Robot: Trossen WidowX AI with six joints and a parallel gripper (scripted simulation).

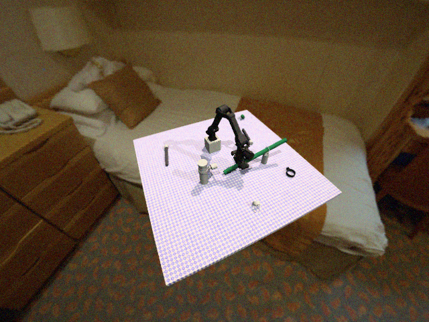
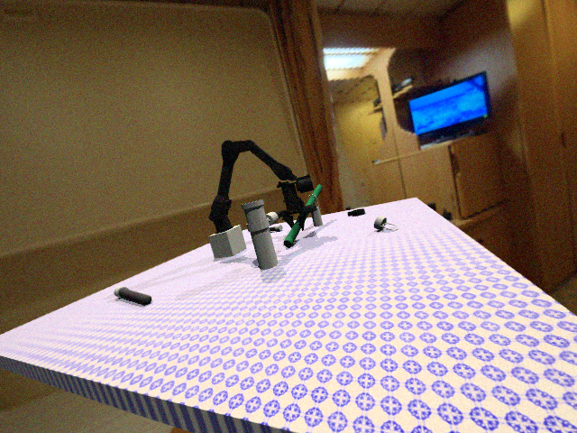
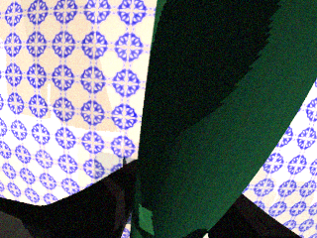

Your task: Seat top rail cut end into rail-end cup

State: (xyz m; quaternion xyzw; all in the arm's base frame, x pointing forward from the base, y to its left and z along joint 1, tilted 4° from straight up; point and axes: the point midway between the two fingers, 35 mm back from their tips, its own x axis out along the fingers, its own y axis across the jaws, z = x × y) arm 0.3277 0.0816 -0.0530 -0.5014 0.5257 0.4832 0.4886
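Note:
The green rail (image 1: 276,144) (image 2: 294,234) (image 3: 238,129) slopes down toward the big post and passes through the loop cap on the small grey post (image 1: 264,158) (image 2: 317,218). Its lower end is free, low over the table, short of the big post. The big grey post (image 1: 203,178) (image 2: 264,249) stands upright. Its brace band (image 1: 203,170) sits below the post cap. The pale rail-end cup (image 1: 214,166) (image 2: 272,216) sticks out toward the rail side, higher than the rail's low end. My gripper (image 1: 242,165) (image 2: 298,225) (image 3: 173,173) is shut on the rail between its low end and the small post.
A dark rod with a pale end (image 1: 166,156) (image 2: 133,296) lies beyond the big post. A black ring (image 1: 290,172) (image 2: 356,212) lies past the small post. A pale cap with a wire loop (image 1: 256,203) (image 2: 380,223) lies nearer the front. A green piece (image 1: 242,117) lies at the back.

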